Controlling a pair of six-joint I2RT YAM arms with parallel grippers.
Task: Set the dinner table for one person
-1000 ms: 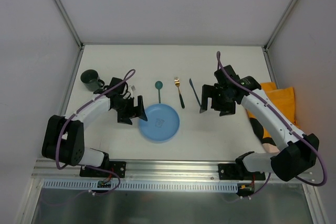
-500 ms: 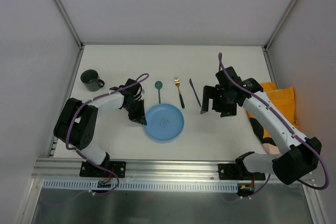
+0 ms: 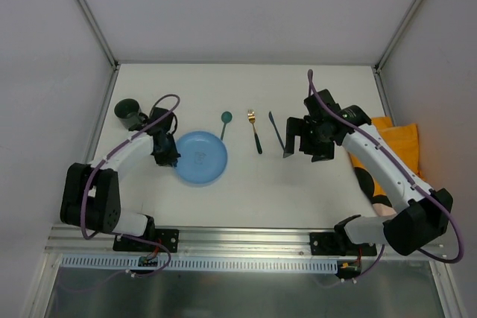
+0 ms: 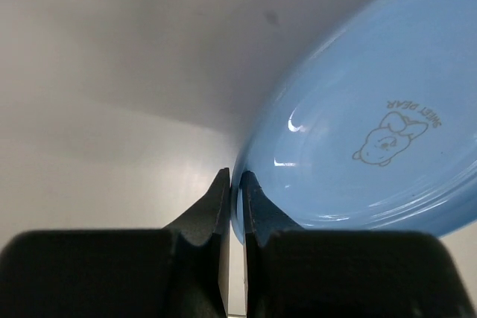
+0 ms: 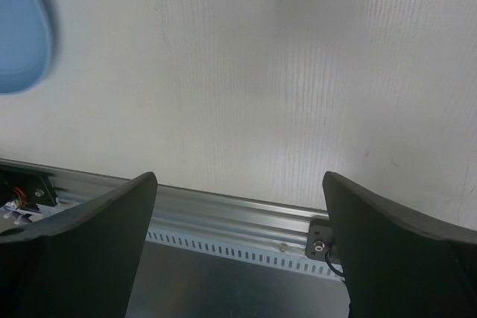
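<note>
White dinner table [image 3: 298, 184] under left claw [image 4: 232, 184] pinching blue plate [image 4: 358, 132] rim, right claw [image 3: 304, 143] agape.

1. The dinner table [image 3: 313, 191] is plain white.
2. The plate [image 3: 201, 158] is light blue and glossy. It carries a small dark outline drawing of a cartoon animal with a line of tiny lettering.
3. The cup [image 3: 128, 112] is dark green.
4. The spoon [image 3: 224, 124] is teal green.
5. The fork [image 3: 256, 135] has a gold head and a dark handle.
6. The knife [image 3: 276, 132] is dark all over.
7. The cloth [image 3: 399, 143] is orange, with black and pale patches at its near end.
8. Both arms [image 3: 130, 156] are white with black joints and purple cables [image 3: 168, 99].
9. The left gripper [image 4: 233, 180] and right gripper [image 5: 238, 176] are black.
10. The walls [image 3: 238, 5] are pale grey, and the rail [image 3: 246, 240] is silver.
</note>
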